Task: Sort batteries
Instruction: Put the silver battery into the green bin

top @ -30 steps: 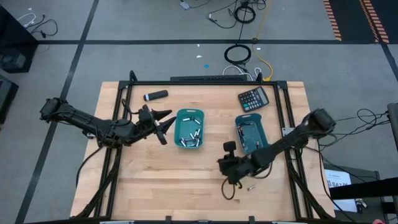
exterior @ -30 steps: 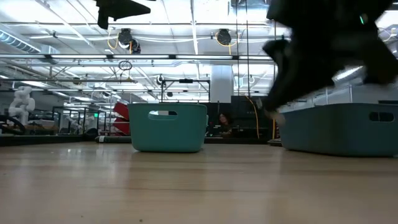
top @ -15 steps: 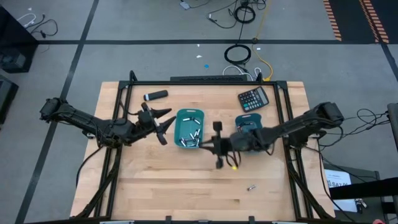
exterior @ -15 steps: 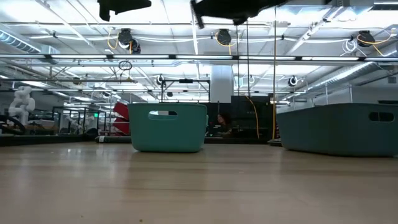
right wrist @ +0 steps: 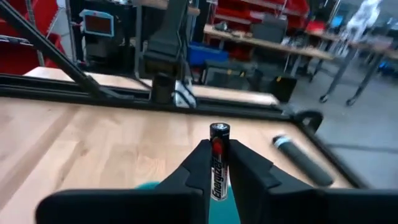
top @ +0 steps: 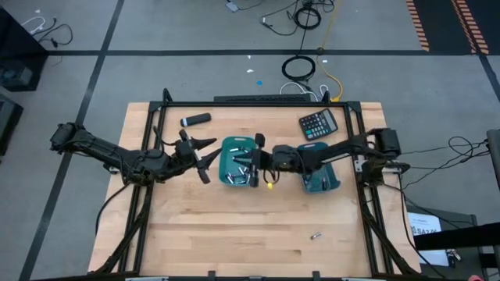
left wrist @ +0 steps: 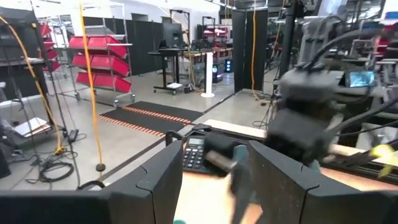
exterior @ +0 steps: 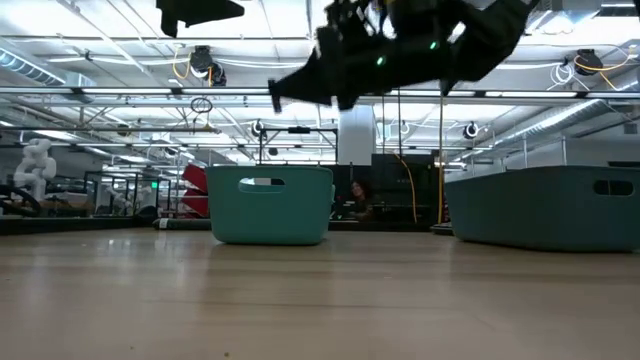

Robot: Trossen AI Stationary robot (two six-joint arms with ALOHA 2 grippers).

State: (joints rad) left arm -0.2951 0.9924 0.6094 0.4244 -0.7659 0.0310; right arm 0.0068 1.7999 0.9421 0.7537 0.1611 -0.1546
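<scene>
The right gripper's [right wrist: 217, 163] two fingers [right wrist: 193, 163] are clamped on a battery [right wrist: 219, 155] that stands between their tips, its capped end poking out beyond them; "Energizer" reads along its dark side. In the high view this gripper [top: 256, 165] hangs over the left teal bin [top: 226, 147], where several more batteries [top: 244, 170] lie. A lone cell [top: 316, 234] lies on the table [top: 203, 226] near its front edge. The left gripper [top: 205, 154] waits just beside that bin, fingers spread.
</scene>
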